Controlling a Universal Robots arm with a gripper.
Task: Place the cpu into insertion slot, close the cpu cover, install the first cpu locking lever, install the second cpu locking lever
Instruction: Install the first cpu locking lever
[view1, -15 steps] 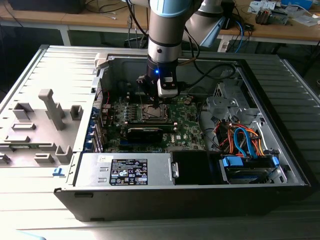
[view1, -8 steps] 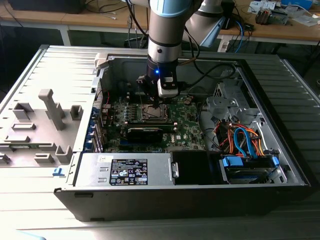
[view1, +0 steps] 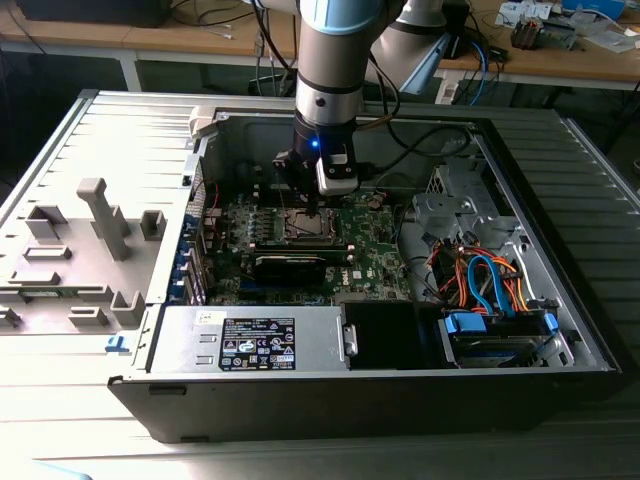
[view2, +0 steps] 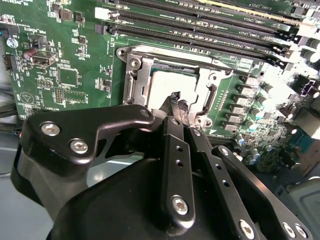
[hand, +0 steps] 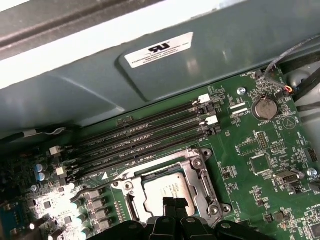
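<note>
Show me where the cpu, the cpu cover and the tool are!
cpu (hand: 167, 188), first wrist view, its silvery face.
cpu cover (view2: 136, 75), second wrist view, the frame's metal side.
tool (view2: 179, 101), second wrist view, between its fingertips.

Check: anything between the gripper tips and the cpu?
Nothing. In both wrist views the gripper fingertips sit directly over the cpu seated in the insertion slot, with only its bare face beneath.

A white label (hand: 159, 50) on the case wall (hand: 75, 85) bears a dark mark and fine lines, too small to read. The sticker (view1: 258, 343) on the power supply (view1: 320, 330) (white blocks on black) is illegible, as are the board (hand: 250, 145) lettering and the cpu (hand: 167, 186) print.
</note>
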